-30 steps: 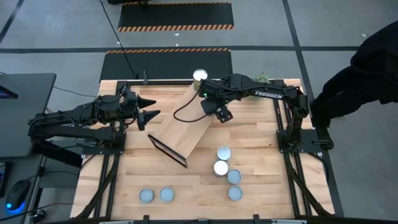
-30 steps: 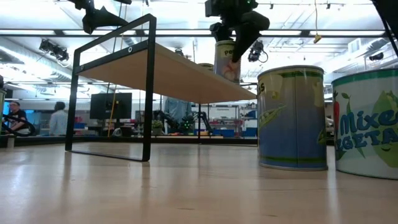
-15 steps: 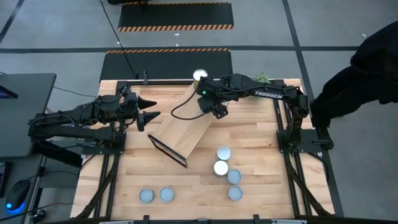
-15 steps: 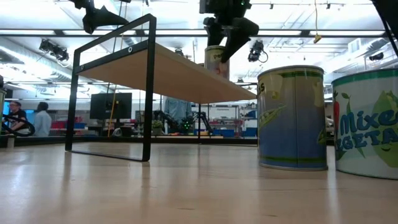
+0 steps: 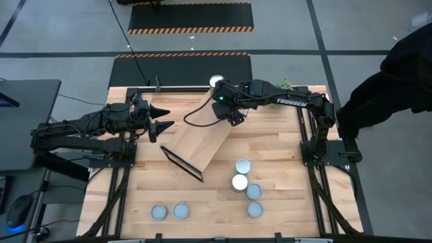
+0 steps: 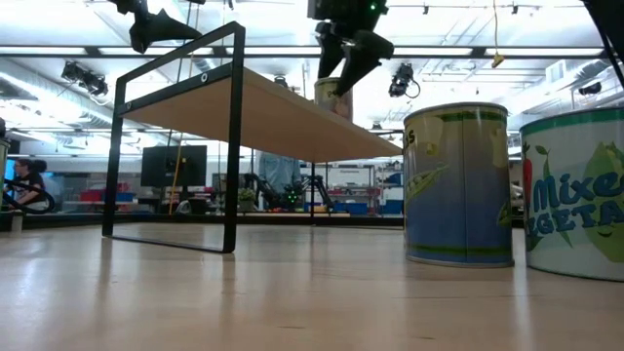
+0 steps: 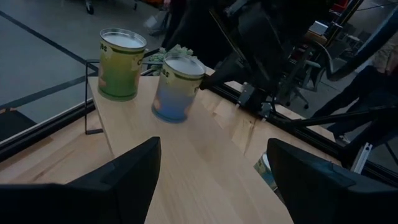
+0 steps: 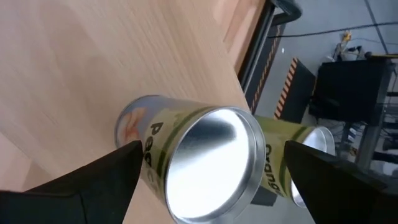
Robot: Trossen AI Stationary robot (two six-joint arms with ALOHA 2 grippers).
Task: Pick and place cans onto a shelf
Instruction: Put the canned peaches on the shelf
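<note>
My right gripper (image 5: 227,116) hangs over the far end of the shelf (image 5: 199,138), its two fingers (image 8: 68,186) spread wide with nothing between them. Straight ahead of those fingers, in my right wrist view, a can (image 8: 193,158) stands upright on the shelf board, its shiny round top facing the camera and lying in line with the gap between the fingers, apart from both. Its side is green-yellow and blue, with letters that begin "Pe". Just behind it a second can (image 8: 292,158) stands at the shelf's far edge; its green label shows letters I cannot read whole. From the low view my right gripper sits just above the can on the shelf (image 6: 331,97), fingers pointing down on either side of its top, and I cannot tell whether they touch it.

My left gripper (image 5: 162,126) waits above the table's left side, near the shelf's left edge, fingers parted and empty. Past its fingers (image 7: 124,177) my left wrist view shows the same two cans on the shelf, the green one (image 7: 120,62) and the bluish one (image 7: 176,84), near each other but apart.

On the table (image 5: 283,145), near the front, four cans cluster together (image 5: 241,174) to the right of the shelf, and two more (image 5: 169,212) stand side by side toward the front left. In the low view, one near can (image 6: 456,185) has a blue and green label, and the next (image 6: 575,195) reads "Mixe" over part of another word. My right arm's link carries the word "TROSSEN" (image 5: 291,102).
</note>
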